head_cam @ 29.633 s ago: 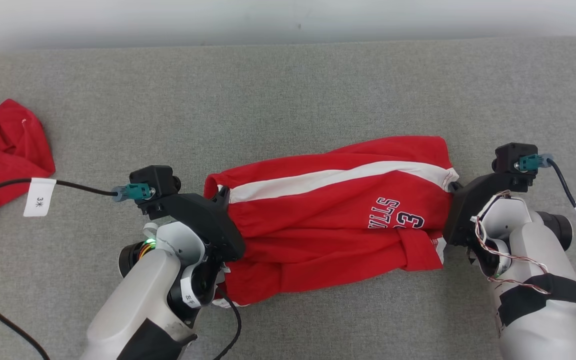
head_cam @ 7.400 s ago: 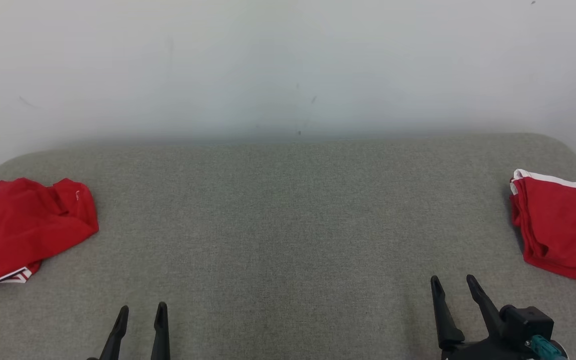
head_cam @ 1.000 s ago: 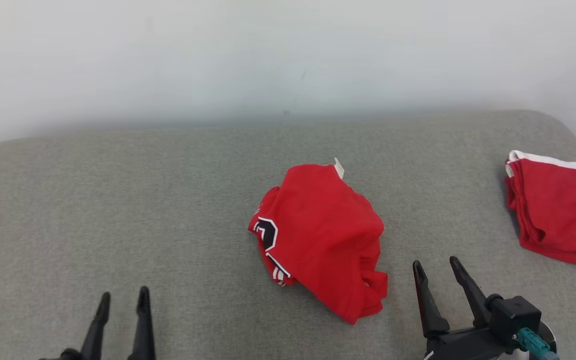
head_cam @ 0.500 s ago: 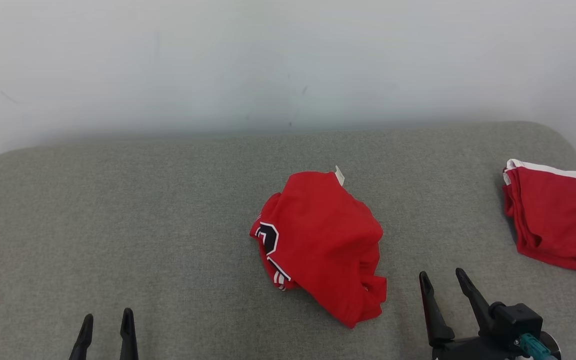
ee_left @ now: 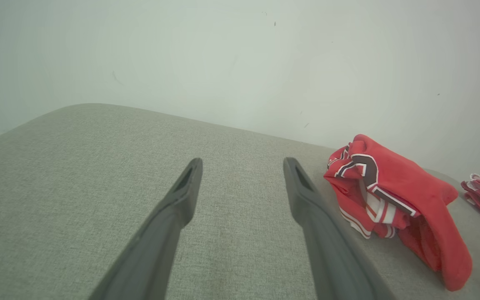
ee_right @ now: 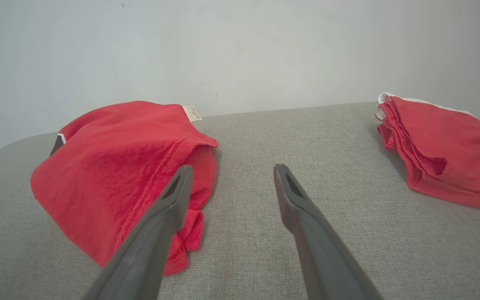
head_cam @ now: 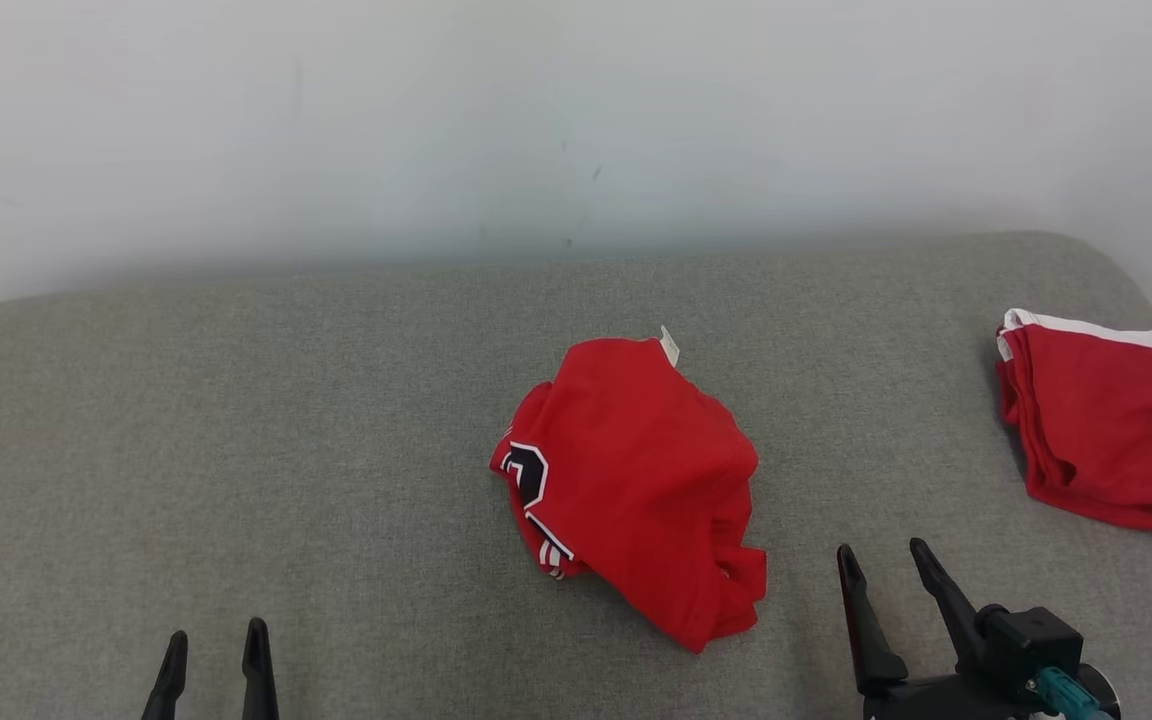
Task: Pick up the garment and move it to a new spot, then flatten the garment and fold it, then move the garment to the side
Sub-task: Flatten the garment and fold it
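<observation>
Grey padded surface [head_cam: 236, 420] against a pale wall: a crumpled red jersey [head_cam: 636, 480] lies mid-surface, with a folded red garment [head_cam: 1096, 420] at the right edge. Left gripper [head_cam: 216, 636] and right gripper [head_cam: 881, 550] hover near it — both spread wide, holding nothing.

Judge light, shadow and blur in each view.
Head view: soft even light, no glare, faint shadow under the crumpled shirt. Left wrist view: cushion edge slants; left claw soft. Right wrist view: folded shirt sharp, right claw blurred.
</observation>
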{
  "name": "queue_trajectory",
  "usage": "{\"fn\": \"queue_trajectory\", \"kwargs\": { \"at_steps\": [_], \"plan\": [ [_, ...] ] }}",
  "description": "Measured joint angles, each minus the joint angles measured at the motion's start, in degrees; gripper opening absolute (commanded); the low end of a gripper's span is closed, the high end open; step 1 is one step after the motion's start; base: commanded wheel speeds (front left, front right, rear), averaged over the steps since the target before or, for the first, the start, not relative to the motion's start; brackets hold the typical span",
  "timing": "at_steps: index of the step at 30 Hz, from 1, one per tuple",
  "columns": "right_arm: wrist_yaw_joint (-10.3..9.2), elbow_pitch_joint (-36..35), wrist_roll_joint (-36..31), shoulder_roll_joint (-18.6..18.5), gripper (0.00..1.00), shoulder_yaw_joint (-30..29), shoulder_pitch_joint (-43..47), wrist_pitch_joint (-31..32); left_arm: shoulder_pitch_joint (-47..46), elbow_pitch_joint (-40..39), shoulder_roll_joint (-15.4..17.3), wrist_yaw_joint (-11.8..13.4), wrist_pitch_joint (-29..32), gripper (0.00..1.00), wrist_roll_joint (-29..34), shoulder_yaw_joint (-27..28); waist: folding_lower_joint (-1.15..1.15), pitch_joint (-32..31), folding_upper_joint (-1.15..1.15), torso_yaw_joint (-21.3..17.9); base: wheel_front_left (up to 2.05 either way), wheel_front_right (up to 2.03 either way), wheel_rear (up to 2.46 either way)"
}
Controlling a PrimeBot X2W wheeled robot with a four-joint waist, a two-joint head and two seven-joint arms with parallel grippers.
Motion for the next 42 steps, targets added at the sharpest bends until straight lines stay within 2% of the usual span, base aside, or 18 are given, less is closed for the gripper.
{"fn": "queue_trajectory", "kwargs": {
  "at_steps": [16, 23, 33, 42],
  "plan": [
    [0.0, 0.0, 0.0, 0.0, 1.0, 0.6, -0.2, 0.1, -0.1, 0.0, -0.5, -0.3, 0.0, 1.0, 0.1, -0.3, 0.01, 1.0, 0.0, 0.3, 0.0, 0.0, 0.0],
    [0.0, 0.2, 0.1, 0.0, 1.0, 1.3, -0.6, 0.0, -2.2, 0.7, 0.3, -0.3, 0.0, 1.0, -0.1, -4.1, 0.01, 1.7, 0.0, -0.7, 0.0, 0.0, 0.0],
    [0.0, 0.9, 0.4, 0.0, 1.0, 2.5, -2.1, -0.2, -14.3, 11.7, 2.9, -0.4, 6.0, 1.0, -4.6, -10.6, 0.01, 2.7, 0.0, -6.3, 0.0, 0.0, 0.0],
    [0.0, 0.9, 0.5, 0.0, 1.0, 2.8, -2.6, -0.4, -22.0, 20.5, 2.2, -0.2, 9.8, 1.0, -7.7, -10.3, 0.01, 3.5, 0.0, -12.1, 0.0, 0.0, 0.0]
  ]
}}
